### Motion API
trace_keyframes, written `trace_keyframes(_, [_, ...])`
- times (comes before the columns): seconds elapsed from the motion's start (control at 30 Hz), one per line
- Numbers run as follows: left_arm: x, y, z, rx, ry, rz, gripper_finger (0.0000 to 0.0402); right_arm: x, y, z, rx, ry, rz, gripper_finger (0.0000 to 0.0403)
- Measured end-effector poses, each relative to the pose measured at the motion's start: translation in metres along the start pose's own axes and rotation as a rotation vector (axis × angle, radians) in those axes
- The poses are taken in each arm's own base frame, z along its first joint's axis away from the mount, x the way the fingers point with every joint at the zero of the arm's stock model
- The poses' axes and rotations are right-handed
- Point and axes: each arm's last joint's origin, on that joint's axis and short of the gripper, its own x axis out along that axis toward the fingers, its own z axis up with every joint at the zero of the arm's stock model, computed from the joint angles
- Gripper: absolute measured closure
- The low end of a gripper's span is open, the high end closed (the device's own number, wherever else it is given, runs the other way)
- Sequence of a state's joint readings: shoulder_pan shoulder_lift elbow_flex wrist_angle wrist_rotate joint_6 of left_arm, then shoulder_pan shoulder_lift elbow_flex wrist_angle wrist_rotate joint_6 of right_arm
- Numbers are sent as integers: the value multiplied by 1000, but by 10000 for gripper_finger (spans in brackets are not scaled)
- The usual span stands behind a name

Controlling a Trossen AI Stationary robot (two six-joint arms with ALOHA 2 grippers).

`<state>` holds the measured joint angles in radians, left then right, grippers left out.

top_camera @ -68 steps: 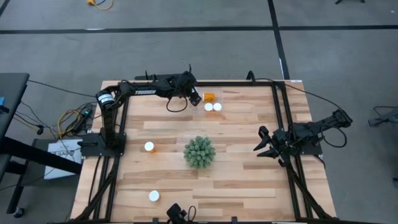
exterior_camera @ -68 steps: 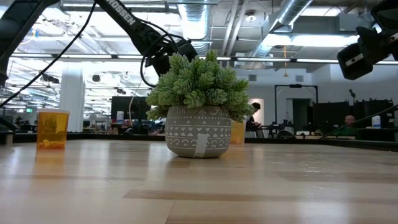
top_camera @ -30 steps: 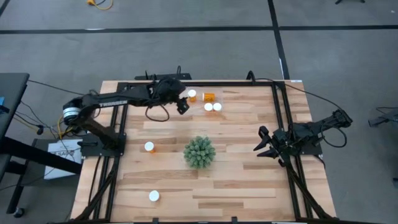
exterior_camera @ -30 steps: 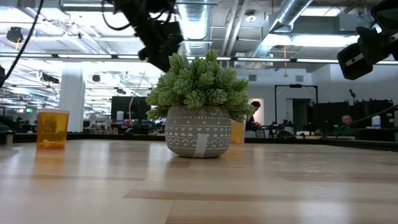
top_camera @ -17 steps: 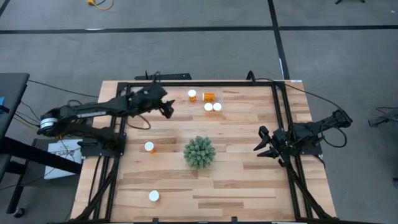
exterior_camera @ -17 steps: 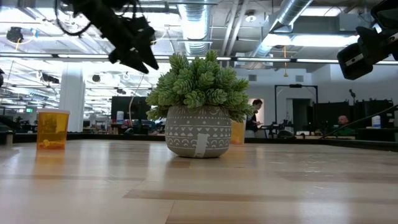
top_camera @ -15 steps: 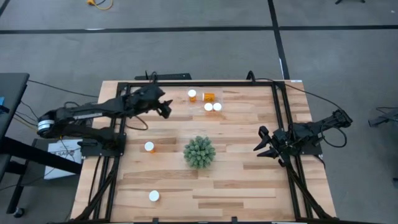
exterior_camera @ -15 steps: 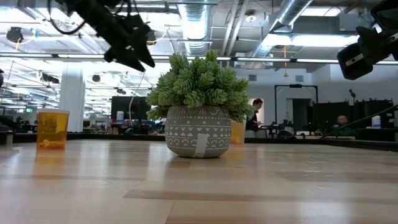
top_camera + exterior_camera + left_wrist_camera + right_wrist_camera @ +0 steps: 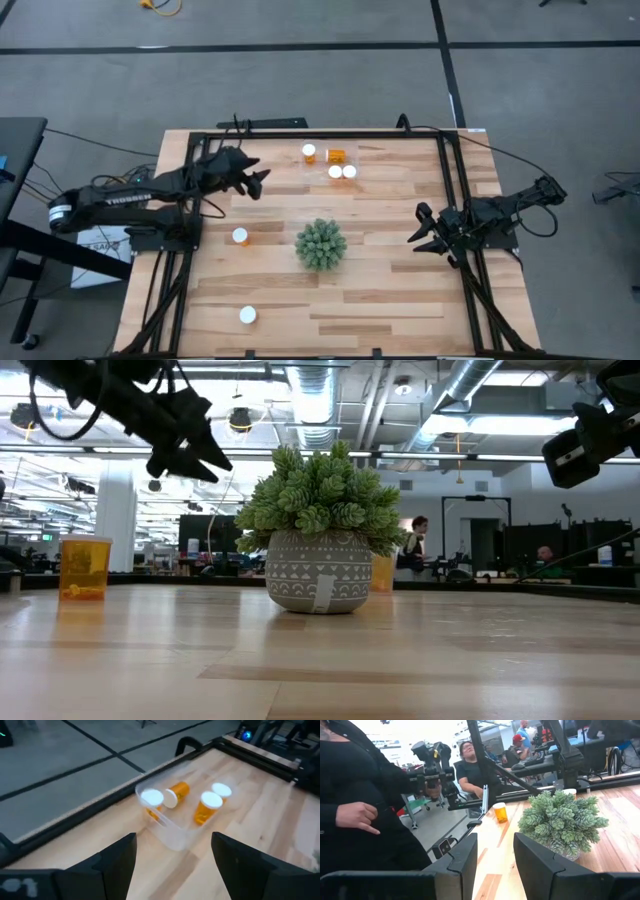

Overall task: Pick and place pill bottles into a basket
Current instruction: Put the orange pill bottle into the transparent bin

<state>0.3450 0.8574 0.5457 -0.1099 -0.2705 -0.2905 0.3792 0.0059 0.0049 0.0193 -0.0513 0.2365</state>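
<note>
Hovering left gripper [image 9: 258,180]: open, empty, near far-left corner
Right gripper [image 9: 420,236]: partly closed, right edge
Basket [image 9: 176,836]: four pill bottles [image 9: 207,808], far edge
Arm lettering: TROSSEN

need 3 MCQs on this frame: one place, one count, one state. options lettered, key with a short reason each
1. Where is the left claw?
A. over the table's far left part
B. over the plant
C. inside the basket

2. How many pill bottles are in the basket?
A. two
B. four
C. six

3. What state is the left claw in?
A. shut on a bottle
B. open, holding nothing
C. shut, holding nothing

Key: 1 A, the high view shows it left of the basket, away from the plant. 2 B, the left wrist view shows four white caps there. 3 B, its fingers are spread with nothing between.
</note>
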Motion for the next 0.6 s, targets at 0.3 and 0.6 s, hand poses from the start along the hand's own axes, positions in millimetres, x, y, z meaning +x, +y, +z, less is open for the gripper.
trace_keyframes(0.3, [4, 3, -21, 14, 72, -49, 155, 0, 0, 0, 0, 0, 0, 283])
trace_keyframes(0.6, [2, 2, -34, 140, 225, -149, 155, 0, 0, 0, 0, 0, 0, 283])
